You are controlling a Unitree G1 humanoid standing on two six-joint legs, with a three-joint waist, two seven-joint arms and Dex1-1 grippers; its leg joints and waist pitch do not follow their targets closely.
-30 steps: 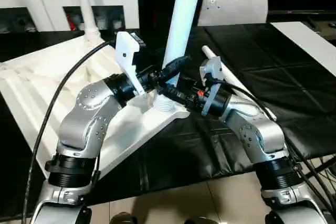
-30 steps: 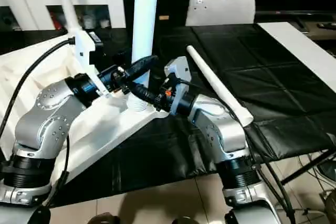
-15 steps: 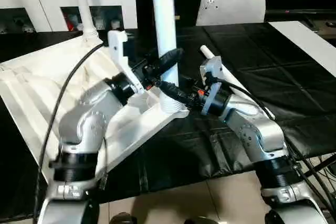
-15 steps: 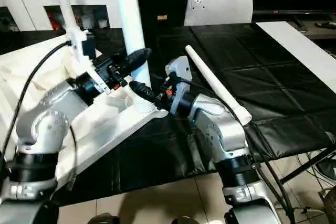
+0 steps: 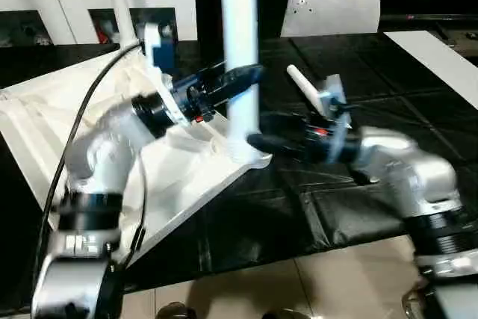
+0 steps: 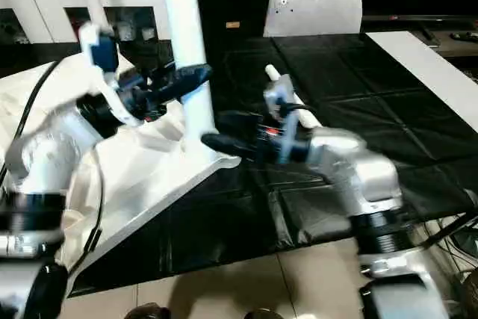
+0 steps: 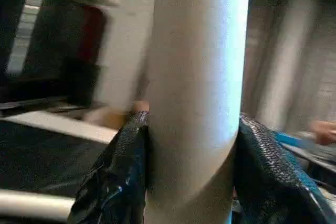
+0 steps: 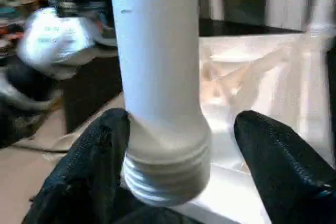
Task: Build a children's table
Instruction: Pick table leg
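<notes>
A white leg (image 5: 239, 42) is standing upright on the near corner of the overturned top (image 5: 89, 132), its long axis running vertical, threaded end (image 8: 168, 174) pointing down at the corner socket. The leg is round, smooth and plain white, flaring to a ribbed screw collar at the foot; no writing can be read on it. The top is lying ribbed side up on the black mat (image 5: 373, 117), one corner jutting toward the robot. The left gripper (image 7: 191, 166) is clenching the leg partway up — both black fingers (image 7: 113, 177) are pressing against its sides. The right gripper (image 8: 173, 166) is sitting low beside the leg's collar with its fingers spread wider than the leg — one seems to be brushing the collar, a gap is showing at the other, so it is released. A second leg (image 5: 119, 5) is standing upright at the top's far corner, and a third (image 6: 291, 106) is lying flat on the mat beyond the right arm, its long axis running away from the standing leg's foot toward the robot's right.
</notes>
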